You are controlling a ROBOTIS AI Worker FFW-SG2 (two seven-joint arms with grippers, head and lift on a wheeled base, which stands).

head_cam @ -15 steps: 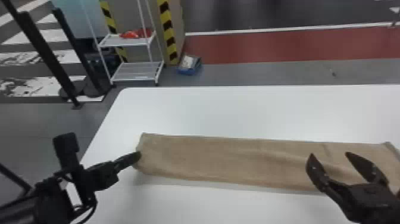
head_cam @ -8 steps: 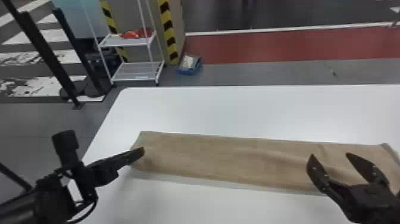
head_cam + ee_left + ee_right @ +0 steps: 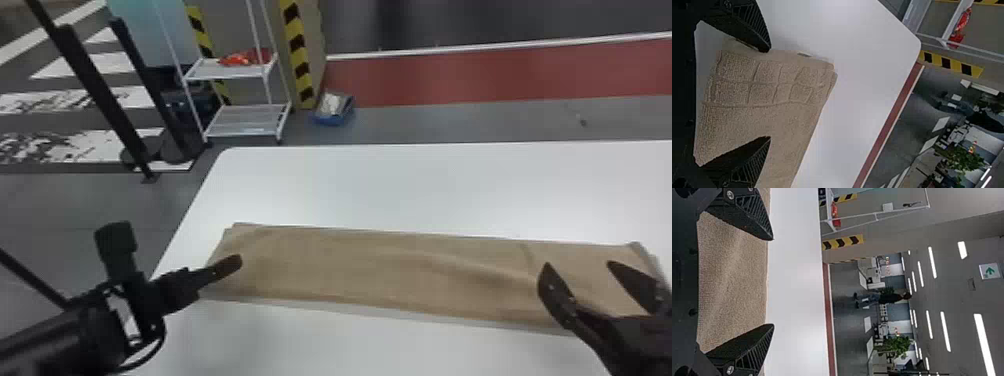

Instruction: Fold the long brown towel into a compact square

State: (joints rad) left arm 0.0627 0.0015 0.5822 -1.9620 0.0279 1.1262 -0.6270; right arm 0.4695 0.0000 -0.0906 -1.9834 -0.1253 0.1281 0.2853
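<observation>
Brown towel: laid out in a long flat band (image 3: 380, 265) on the white counter (image 3: 425, 185), running from nine o'clock to just past three as the head view shows it, with a shallow ridge along its three o'clock half.
Nine o'clock end: stacked layers with slightly offset edges, a grid of raised lines in the weave.
Left gripper (image 3: 231, 266): over that end, pointing to two o'clock, its fingers spread well apart with towel showing between them; contact with the cloth cannot be told.
Right gripper (image 3: 580, 266): at the towel's three o'clock end, pointing toward eleven, its fingers wide apart, brown cloth between them in the wrist view.
Shelf rack (image 3: 225, 72): beyond the counter, between ten and eleven o'clock from the towel's middle, red item (image 3: 240, 57) on its upper shelf.
Blue tray (image 3: 332, 120): on the floor at eleven o'clock.
</observation>
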